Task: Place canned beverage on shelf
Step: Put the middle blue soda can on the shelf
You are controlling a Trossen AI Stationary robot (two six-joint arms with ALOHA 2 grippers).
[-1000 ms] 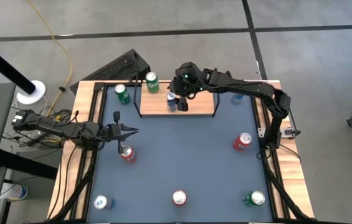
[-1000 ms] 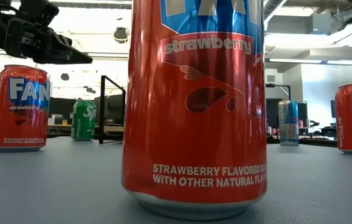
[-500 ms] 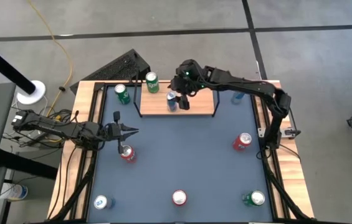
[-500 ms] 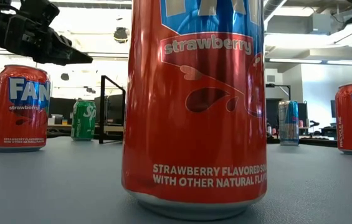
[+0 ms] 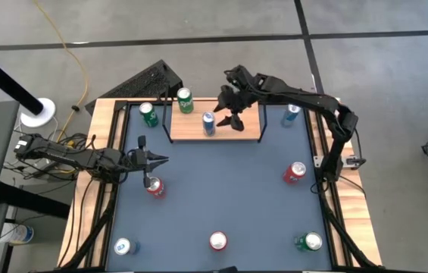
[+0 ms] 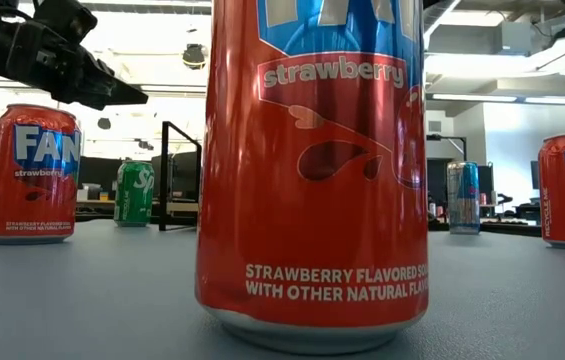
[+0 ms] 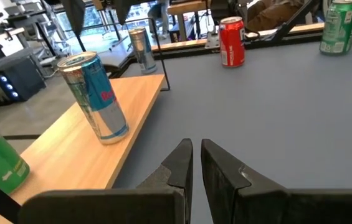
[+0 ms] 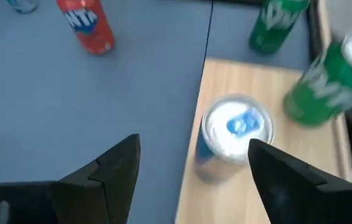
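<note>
The high view shows three red cans (image 5: pixel 155 187), three green cans (image 5: pixel 148 114), three blue-and-silver cans (image 5: pixel 208 123), one light-wood shelf (image 5: pixel 215 130) and two dark arms (image 5: pixel 70 155).

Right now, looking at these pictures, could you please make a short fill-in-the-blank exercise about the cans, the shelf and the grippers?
1. The blue can stands on the ____.
2. The right gripper, beside that can, is ____.
3. The left gripper is ____ and holds nothing.
4. The other can on the shelf is ____ in colour.

Missing words: shelf; open; shut; green
</note>
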